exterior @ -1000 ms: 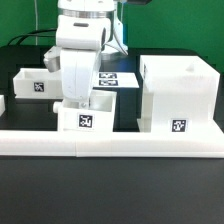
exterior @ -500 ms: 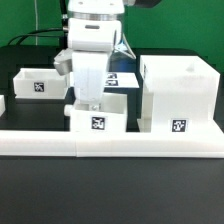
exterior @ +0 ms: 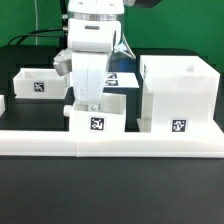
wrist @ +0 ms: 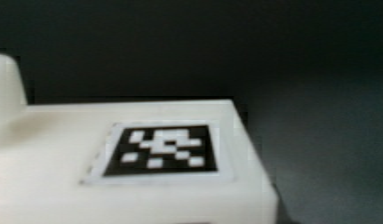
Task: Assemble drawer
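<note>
At the exterior view's left, a small open-top tray (exterior: 34, 86) sits on the dark surface (exterior: 110, 190), its tag facing the camera. Near the middle, the pincer (exterior: 89, 100) hangs down at the back edge of a second tray (exterior: 98, 119), which stands just behind the long white border wall (exterior: 110, 146). The fingertips are hidden, but the pincer is nearly closed, most likely holding that tray. The marker board (exterior: 118, 78) lies behind. At the right stands the large drawer casing (exterior: 178, 95), just beside that second tray. The wrist view shows a blurred tagged white part (wrist: 161, 150).
</note>
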Controlling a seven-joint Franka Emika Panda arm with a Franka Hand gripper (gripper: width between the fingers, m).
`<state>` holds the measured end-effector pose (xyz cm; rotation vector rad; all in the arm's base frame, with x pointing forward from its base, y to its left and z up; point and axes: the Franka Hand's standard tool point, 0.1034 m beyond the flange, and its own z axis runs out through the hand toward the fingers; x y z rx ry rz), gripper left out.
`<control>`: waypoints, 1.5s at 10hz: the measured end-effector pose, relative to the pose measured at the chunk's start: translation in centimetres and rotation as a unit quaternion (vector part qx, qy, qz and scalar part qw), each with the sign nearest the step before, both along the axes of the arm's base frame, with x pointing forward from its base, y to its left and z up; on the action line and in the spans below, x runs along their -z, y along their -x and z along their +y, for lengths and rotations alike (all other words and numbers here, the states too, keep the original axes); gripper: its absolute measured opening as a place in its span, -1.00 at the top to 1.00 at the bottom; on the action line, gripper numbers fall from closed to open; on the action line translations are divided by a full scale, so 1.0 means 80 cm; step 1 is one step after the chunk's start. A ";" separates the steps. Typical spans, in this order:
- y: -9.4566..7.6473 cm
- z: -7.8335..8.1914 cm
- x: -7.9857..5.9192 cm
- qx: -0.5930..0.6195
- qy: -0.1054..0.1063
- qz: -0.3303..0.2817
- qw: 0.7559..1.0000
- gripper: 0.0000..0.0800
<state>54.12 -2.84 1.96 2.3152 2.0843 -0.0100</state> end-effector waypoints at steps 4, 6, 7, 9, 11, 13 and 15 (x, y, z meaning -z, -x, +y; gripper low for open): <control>-0.004 0.021 -0.002 -0.045 -0.005 0.039 0.998 0.90; -0.003 0.019 -0.002 -0.040 -0.004 0.040 0.998 0.90; -0.002 0.019 -0.001 -0.040 -0.004 0.040 0.998 0.90; -0.002 0.027 0.000 -0.029 -0.007 0.040 0.999 0.90; -0.004 0.035 0.004 0.010 -0.010 0.041 0.999 0.90; -0.003 0.031 0.006 0.014 -0.009 0.043 0.999 0.90; -0.003 0.029 0.005 0.015 -0.008 0.050 0.999 0.90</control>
